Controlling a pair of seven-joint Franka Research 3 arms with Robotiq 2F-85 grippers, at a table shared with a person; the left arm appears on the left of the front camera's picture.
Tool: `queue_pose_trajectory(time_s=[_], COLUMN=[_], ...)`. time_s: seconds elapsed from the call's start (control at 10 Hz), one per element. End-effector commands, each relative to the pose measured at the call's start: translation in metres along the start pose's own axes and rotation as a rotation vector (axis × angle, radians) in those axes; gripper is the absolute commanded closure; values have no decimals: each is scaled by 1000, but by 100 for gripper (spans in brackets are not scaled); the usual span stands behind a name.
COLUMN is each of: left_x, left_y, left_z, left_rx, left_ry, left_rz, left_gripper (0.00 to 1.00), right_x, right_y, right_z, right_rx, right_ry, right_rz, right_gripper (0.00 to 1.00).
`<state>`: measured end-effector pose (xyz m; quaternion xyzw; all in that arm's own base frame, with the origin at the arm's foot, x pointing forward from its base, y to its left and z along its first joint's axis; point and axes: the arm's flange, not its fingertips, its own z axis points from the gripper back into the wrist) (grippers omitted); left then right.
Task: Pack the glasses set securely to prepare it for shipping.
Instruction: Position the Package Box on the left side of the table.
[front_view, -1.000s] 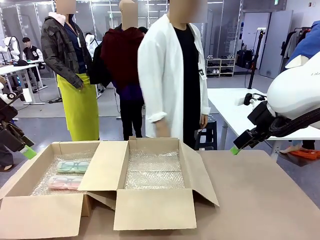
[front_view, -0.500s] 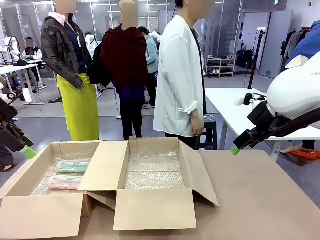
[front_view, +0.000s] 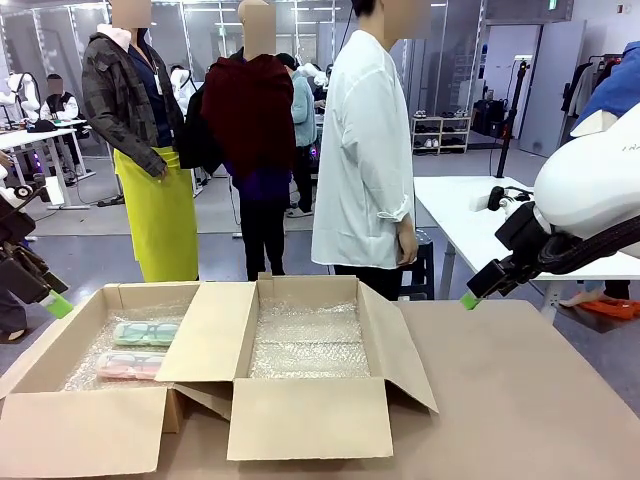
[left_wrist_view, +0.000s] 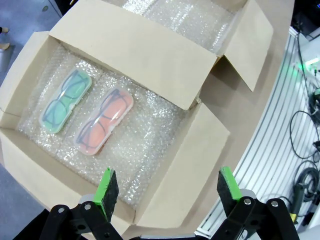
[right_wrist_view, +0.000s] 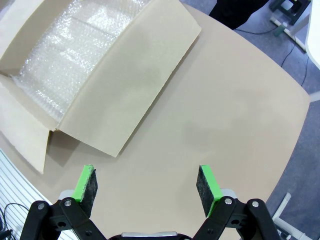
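mint-green case (left_wrist_view: 65, 100) and pink case (left_wrist_view: 105, 121) lie side by side on bubble wrap in the cardboard box (front_view: 60, 352) at worktop's left edge; left gripper (left_wrist_view: 163, 190) and right gripper (right_wrist_view: 147, 182) hang open, empty; next likely covering cases, folding flaps.

The mint-green case (left_wrist_view: 65, 101) and the pink case (left_wrist_view: 105, 122) each show dark glasses frames through a clear face. They lie on clear, bubbly wrap (left_wrist_view: 145, 135) in a plain brown cardboard box (left_wrist_view: 200, 160). The bench (right_wrist_view: 225, 115) is tan. Both the left claw (left_wrist_view: 163, 186) and the right claw (right_wrist_view: 146, 186) are black with green pads.
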<state>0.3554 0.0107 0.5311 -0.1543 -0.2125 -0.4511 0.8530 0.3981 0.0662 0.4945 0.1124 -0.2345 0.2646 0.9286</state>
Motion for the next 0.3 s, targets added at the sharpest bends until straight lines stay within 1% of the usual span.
queue_pose_trajectory(time_s=[0.0, 0.2], left_x=[1, 1], left_y=[0, 0], left_z=[2, 2], left_rx=[16, 16], left_ry=[9, 9], left_rz=[3, 3], left_gripper=[0, 0], right_x=[2, 2], right_y=[1, 1], right_z=[0, 0], right_rx=[-3, -3], right_ry=[6, 6], right_rz=[-3, -3], right_gripper=[0, 0])
